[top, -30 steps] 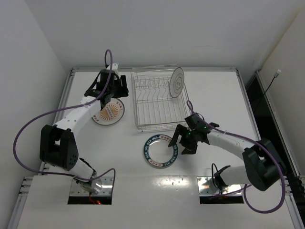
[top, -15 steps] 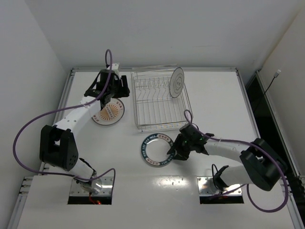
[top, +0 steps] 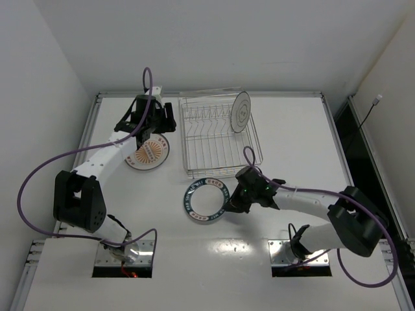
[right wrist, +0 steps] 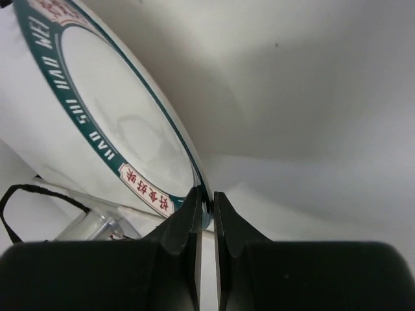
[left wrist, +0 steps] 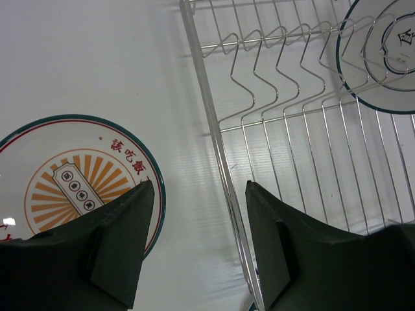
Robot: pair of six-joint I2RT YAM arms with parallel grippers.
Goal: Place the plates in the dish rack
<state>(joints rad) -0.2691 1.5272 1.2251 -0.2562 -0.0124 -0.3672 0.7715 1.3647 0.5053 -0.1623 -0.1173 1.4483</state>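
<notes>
Teal-rimmed plate (right wrist: 123, 136) lettered "WEI", right hand (right wrist: 206, 198) pinching

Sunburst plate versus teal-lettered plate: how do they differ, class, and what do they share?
The round white plate with orange sunburst centre has a patterned middle; the round white plate with dark teal lettered rim has a plain one. The sunburst plate lies ungripped; the lettered plate's edge is pinched in the right pincer. Both sit outside the silver wire dish rack.
</notes>
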